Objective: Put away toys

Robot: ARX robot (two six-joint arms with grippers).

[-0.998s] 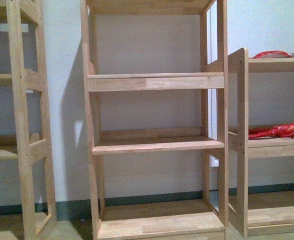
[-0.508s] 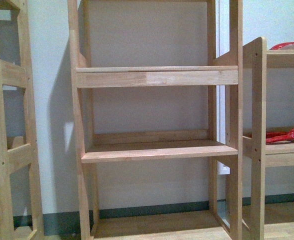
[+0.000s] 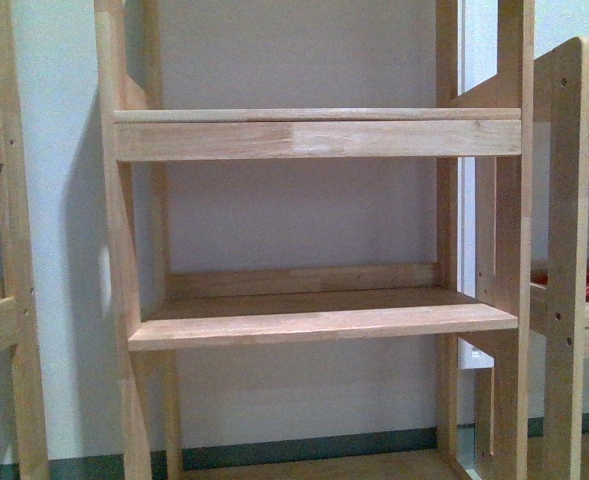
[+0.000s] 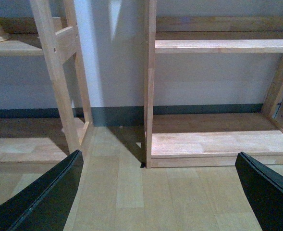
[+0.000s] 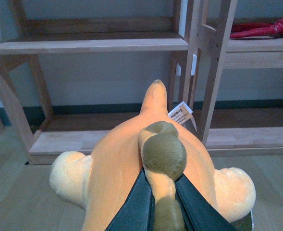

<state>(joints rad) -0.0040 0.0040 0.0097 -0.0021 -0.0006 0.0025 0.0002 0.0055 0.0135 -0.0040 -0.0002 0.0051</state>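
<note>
In the right wrist view my right gripper point(image 5: 161, 202) is shut on the orange-yellow plush animal point(image 5: 117, 168), its black fingers point(image 5: 134, 204) pinching an olive-brown ridge on the toy's back. The plush has pale rounded limbs at both sides, a pointed tip and a white tag point(image 5: 180, 113). It hangs over the floor in front of a wooden shelf unit point(image 5: 91, 45). My left gripper point(image 4: 158, 192) is open, nothing between its black fingers point(image 4: 45, 197), above the wooden floor. Neither gripper nor the plush shows in the front view.
A wooden shelf unit point(image 3: 314, 325) fills the front view, with bare boards at middle and upper height. Similar units stand at its left point(image 3: 4, 300) and right point(image 3: 564, 250). A red toy point(image 5: 264, 30) lies on the right unit's shelf. Low bottom shelves point(image 4: 218, 144) sit near the floor.
The front view has closed in on the middle shelf unit, which now looks larger. The right unit and its red toy have slid toward the picture's right edge.
</note>
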